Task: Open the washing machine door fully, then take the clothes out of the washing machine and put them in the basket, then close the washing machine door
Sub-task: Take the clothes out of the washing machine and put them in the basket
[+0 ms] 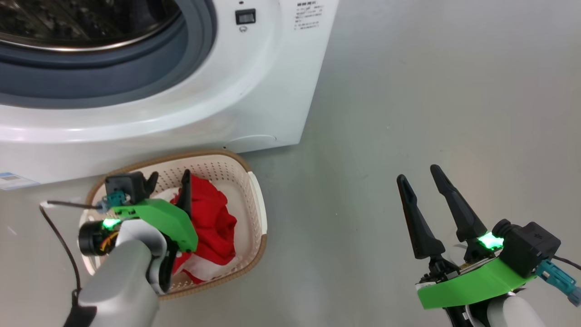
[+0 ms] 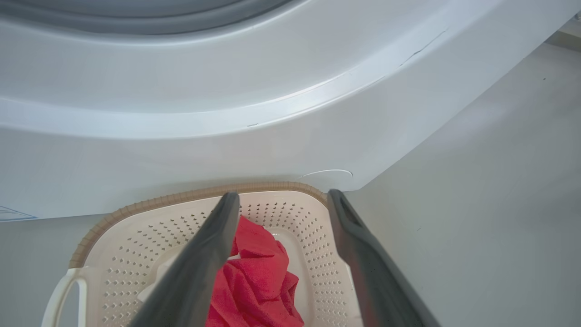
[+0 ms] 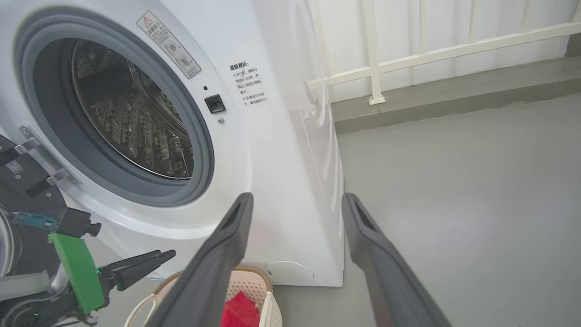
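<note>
The white washing machine (image 1: pixel 254 91) has its steel drum (image 3: pixel 131 118) showing inside the grey gasket (image 1: pixel 136 68). The washing machine door (image 3: pixel 27 190) shows as a dark edge on a metal hinge left of the opening, swung open. The cream basket (image 1: pixel 254 200) stands on the floor against the machine's front. Red clothes (image 1: pixel 213 222) with white parts lie in it. My left gripper (image 1: pixel 170 175) hangs open just above the basket, with nothing between its fingers (image 2: pixel 209 245). My right gripper (image 1: pixel 418 173) stands open over bare floor to the right, empty.
Grey floor (image 1: pixel 431 91) spreads to the right of the machine. A white railing (image 3: pixel 372 68) on a raised grey curb (image 3: pixel 454 95) runs behind it. A thin black cable (image 1: pixel 59 236) loops off my left wrist.
</note>
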